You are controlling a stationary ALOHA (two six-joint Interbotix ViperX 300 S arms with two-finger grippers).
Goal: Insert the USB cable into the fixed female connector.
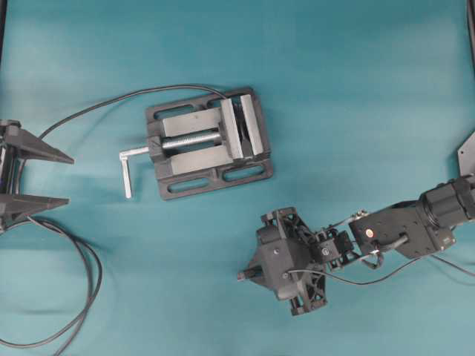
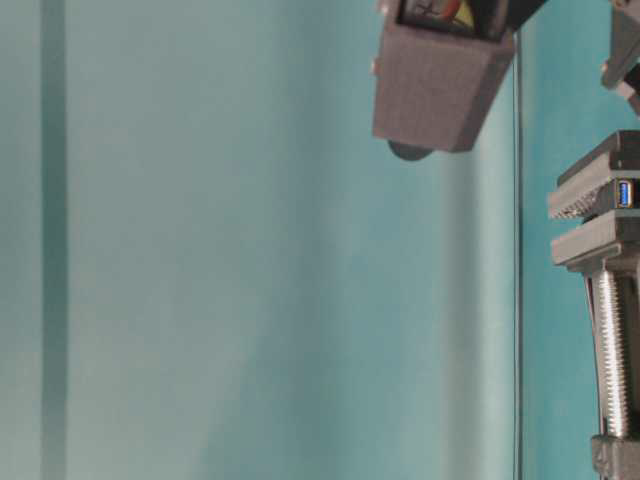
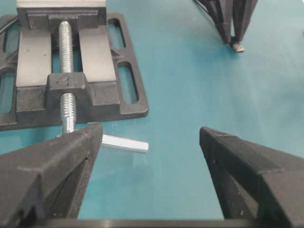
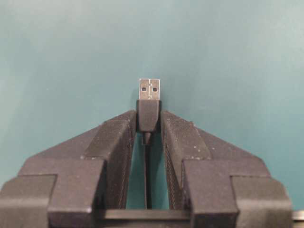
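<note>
Right gripper (image 4: 148, 124) clenched on the USB cable (image 4: 148, 114), metal tip out front, held well short of the vise (image 1: 208, 142). Socket (image 2: 625, 193) sits clamped in the vise. Left gripper (image 3: 151, 156) released, idle. Step: carrying. Next: square the plug to the socket.

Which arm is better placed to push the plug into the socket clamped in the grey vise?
Right. The right gripper is shut on the USB cable, metal tip pointing forward. The left gripper is open and empty, beside the grey metal vise.
</note>
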